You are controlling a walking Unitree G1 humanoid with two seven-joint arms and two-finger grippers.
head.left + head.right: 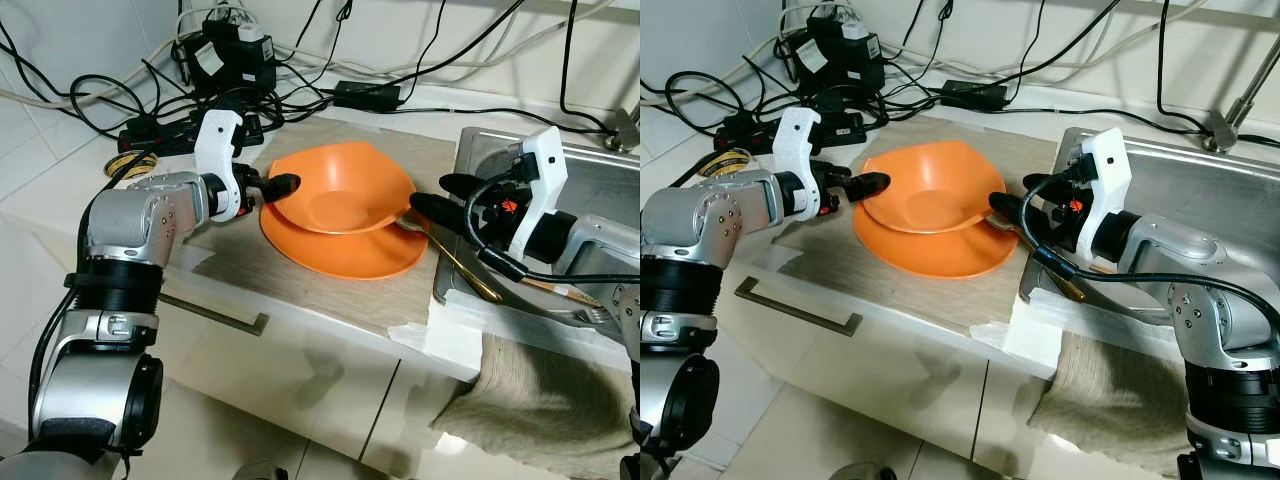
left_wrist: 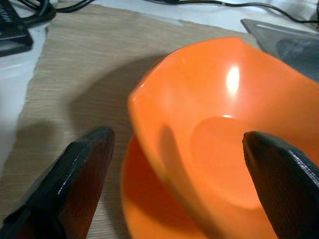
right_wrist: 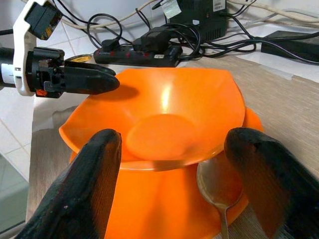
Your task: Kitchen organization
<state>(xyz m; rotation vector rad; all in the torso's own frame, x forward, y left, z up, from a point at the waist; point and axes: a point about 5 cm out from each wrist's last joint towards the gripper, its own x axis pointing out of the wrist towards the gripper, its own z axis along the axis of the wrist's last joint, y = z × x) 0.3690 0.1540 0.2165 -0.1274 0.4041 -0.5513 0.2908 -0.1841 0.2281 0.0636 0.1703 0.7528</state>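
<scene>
The right wrist view shows a spoon [image 3: 217, 191] lying between the right claw's 2 spread fingers [image 3: 87, 184], its bowl on the plate [image 3: 164, 201] just under the bowl's [image 3: 164, 117] rim; the head views add that its handle runs to the right across the sink's [image 1: 1200, 175] edge, under that claw. The left wrist view shows the bowl's near rim between the left claw's 2 fingers [image 2: 75, 174], which are spread wide, 1 outside the bowl and 1 over its inside.

The orange bowl sits on the orange plate on a tan mat [image 1: 330, 295] taped to a white counter [image 1: 60, 190]. Behind lie tangled black cables [image 1: 110, 100] and power bricks [image 1: 235, 50], against a white wall. A beige towel [image 1: 540, 400] hangs over the counter edge below the sink.

The left claw [image 1: 283, 185] is at the bowl's left rim; the right claw [image 1: 425, 195] is at its right side, fingertips just short of the rim.
</scene>
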